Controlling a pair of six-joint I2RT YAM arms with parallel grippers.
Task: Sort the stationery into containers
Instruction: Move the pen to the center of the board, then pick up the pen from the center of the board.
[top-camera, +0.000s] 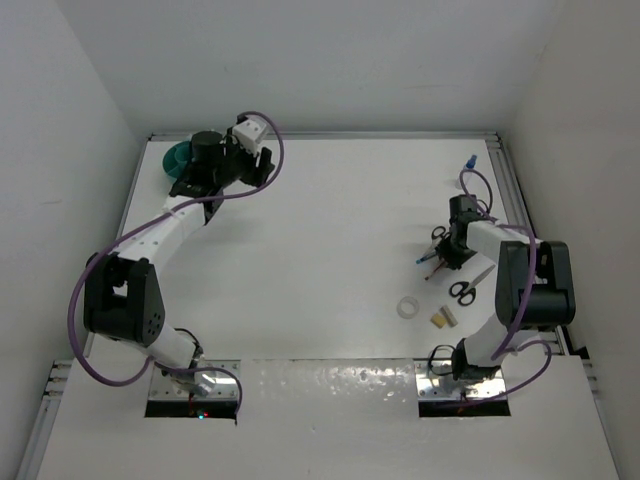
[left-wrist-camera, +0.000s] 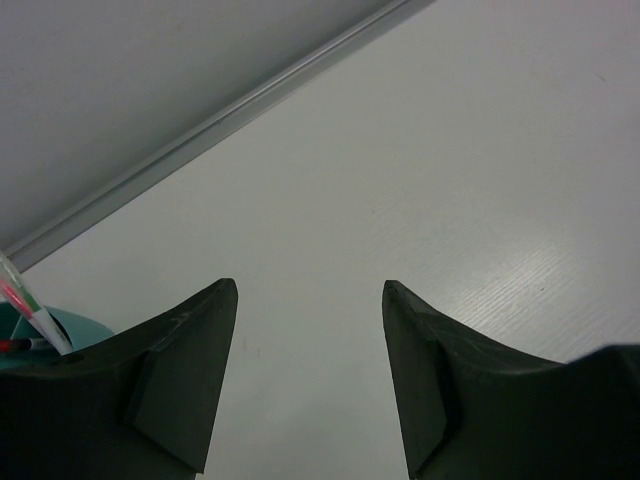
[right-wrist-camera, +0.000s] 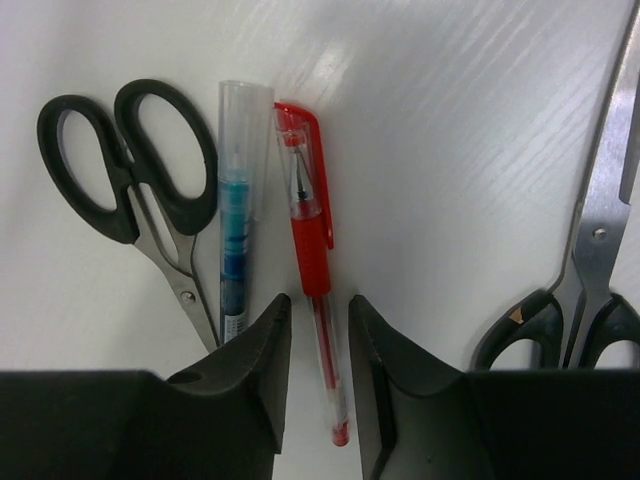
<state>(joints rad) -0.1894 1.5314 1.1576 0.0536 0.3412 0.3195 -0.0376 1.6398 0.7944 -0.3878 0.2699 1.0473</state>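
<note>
Over at the far left corner of the surface (top-camera: 330, 230), the left jaws hang wide apart with nothing between them, just beside the teal pot (top-camera: 176, 155), which has a pen (left-wrist-camera: 25, 300) sticking up out of it. On the right, the right jaws are down low and only narrowly parted, straddling a red pen (right-wrist-camera: 312, 240) that lies flat, not yet pinched. A blue pen (right-wrist-camera: 238, 230) and black-handled scissors (right-wrist-camera: 130, 170) lie just beside it, with a second pair of scissors (right-wrist-camera: 590, 270) further off. A tape ring (top-camera: 407, 307) and tan blocks (top-camera: 443, 318) sit nearer the arm bases.
</note>
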